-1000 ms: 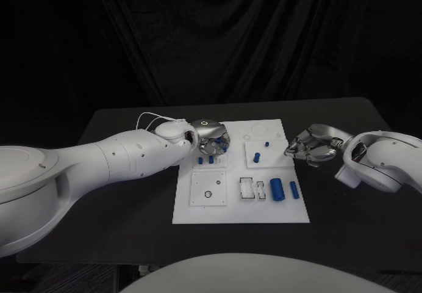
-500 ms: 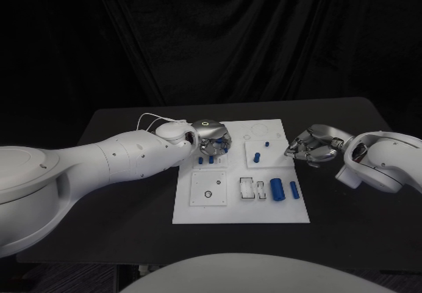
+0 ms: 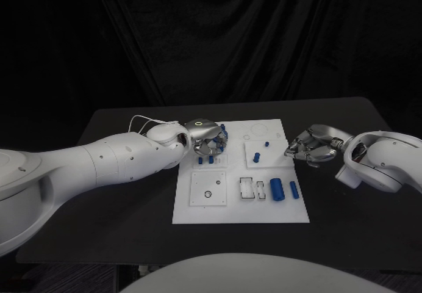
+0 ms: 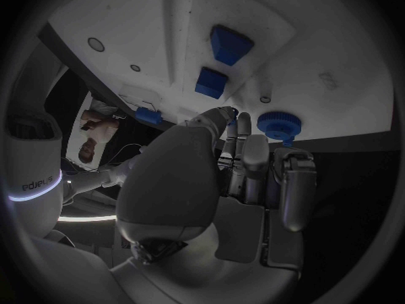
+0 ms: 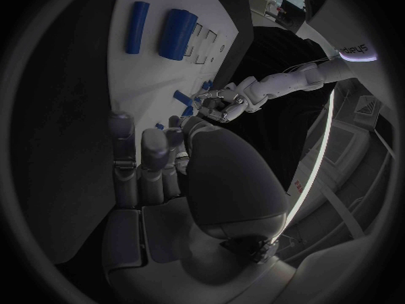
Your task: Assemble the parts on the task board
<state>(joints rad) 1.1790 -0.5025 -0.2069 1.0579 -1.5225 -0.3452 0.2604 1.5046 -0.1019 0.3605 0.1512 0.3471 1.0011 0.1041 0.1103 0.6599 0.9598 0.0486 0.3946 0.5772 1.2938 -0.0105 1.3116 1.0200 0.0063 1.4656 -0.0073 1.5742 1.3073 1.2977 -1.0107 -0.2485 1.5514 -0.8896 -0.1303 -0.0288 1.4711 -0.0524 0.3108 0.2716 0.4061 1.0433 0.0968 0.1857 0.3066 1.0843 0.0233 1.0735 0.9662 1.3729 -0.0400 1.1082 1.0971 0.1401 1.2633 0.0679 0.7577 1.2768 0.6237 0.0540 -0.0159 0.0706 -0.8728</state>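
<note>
A: How far is the assembly?

B: I judge it early. On the task board (image 3: 198, 210), two blue cylinders (image 3: 278, 189) lie loose around 4 o'clock; small pegs (image 3: 205, 160) stand near 2.

A: And the fingers?

B: The left hand (image 3: 207, 135) pinches a blue gear (image 4: 279, 123) above the board. The right hand (image 3: 310, 146) is clenched, holding nothing, above the tabletop (image 3: 352, 220).

white task board (image 3: 198, 210), blue parts (image 3: 276, 189), black table (image 3: 123, 226)
</note>
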